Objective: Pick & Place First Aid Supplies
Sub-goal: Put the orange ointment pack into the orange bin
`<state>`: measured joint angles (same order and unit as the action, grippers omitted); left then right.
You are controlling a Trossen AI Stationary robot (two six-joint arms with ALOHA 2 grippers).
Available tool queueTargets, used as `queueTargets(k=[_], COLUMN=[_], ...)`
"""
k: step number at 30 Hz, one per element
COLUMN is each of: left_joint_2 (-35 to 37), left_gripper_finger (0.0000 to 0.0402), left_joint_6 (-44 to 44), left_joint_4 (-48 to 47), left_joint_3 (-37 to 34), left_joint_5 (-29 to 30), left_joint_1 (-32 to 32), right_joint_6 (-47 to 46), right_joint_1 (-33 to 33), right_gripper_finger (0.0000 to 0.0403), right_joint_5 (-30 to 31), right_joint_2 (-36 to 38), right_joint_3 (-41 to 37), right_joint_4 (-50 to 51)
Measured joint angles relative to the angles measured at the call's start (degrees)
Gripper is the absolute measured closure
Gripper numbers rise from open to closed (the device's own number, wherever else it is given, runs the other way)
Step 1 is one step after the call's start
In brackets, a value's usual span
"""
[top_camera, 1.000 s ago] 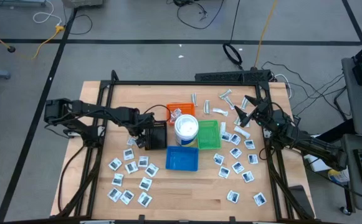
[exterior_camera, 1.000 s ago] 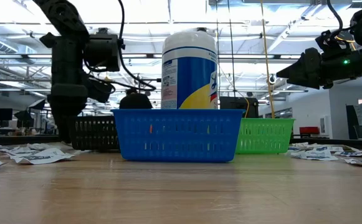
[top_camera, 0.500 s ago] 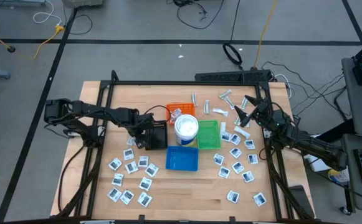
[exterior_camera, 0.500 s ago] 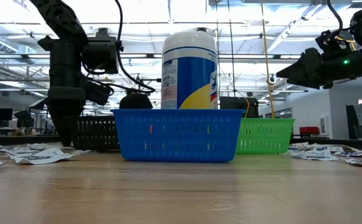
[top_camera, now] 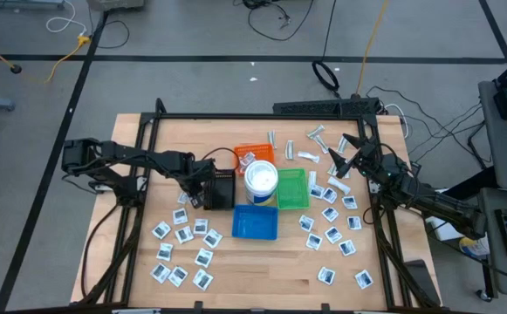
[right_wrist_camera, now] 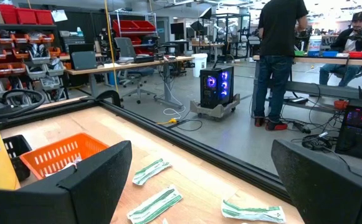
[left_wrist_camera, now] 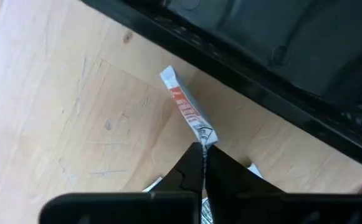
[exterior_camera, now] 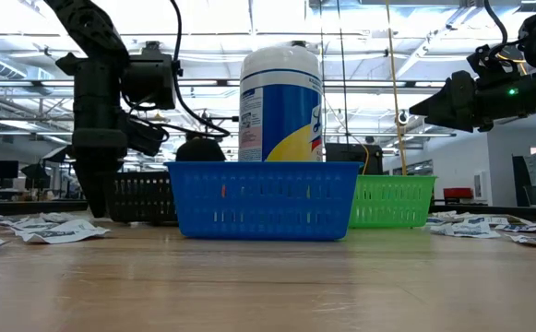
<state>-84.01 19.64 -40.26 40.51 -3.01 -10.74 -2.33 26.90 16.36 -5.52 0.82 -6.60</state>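
White square packets lie flat on the table's near left [top_camera: 183,237] and right [top_camera: 332,218], and pale wrapped strips [top_camera: 316,138] lie at the far side. My left gripper [top_camera: 199,199] points down at the table beside the black tray [top_camera: 222,187]. It is shut on a narrow red-printed packet [left_wrist_camera: 184,109]. In the low view its fingers [exterior_camera: 97,207] reach down to the tabletop. My right gripper [right_wrist_camera: 200,152] hangs open and level above the table's right side [top_camera: 345,159], with nothing between its fingers. My left gripper pinches one end of the red-printed packet [left_wrist_camera: 204,138] between its two fingertips, coming from above and pointing down. The packet stretches away from the fingers along the black tray's wall. Whether its free end [left_wrist_camera: 168,76] rests on the wood I cannot tell.
In the table's middle stand a white tub [top_camera: 261,180], an orange tray [top_camera: 253,155], a green tray [top_camera: 291,187] and a blue tray [top_camera: 255,222]. A black frame [top_camera: 262,115] rims the table. People stand at benches [right_wrist_camera: 280,62] beyond the far edge.
In the low view my left gripper's fingers have drawn together at the tabletop beside the black tray, shutting on the red-printed packet. The arm has stayed where it was.
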Motion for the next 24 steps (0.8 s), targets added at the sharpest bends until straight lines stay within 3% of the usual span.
queueTargets(k=[8,24], left_joint_2=[3.43,18.0], left_gripper_finger=[0.0398,0.04], left_joint_6=[3.6,6.32], left_joint_4=[-2.89,-14.78], left_joint_3=[0.01,0.09], left_joint_5=[0.6,3.17], left_joint_1=[-0.87,-5.45], right_joint_6=[0.0,0.01], right_joint_1=[0.02,-0.01], right_gripper_finger=[0.0023,0.0023], right_joint_5=[0.0,0.0], right_joint_2=[-0.01,0.01], right_joint_3=[-0.01,-0.02], right_joint_4=[-0.02,-0.02])
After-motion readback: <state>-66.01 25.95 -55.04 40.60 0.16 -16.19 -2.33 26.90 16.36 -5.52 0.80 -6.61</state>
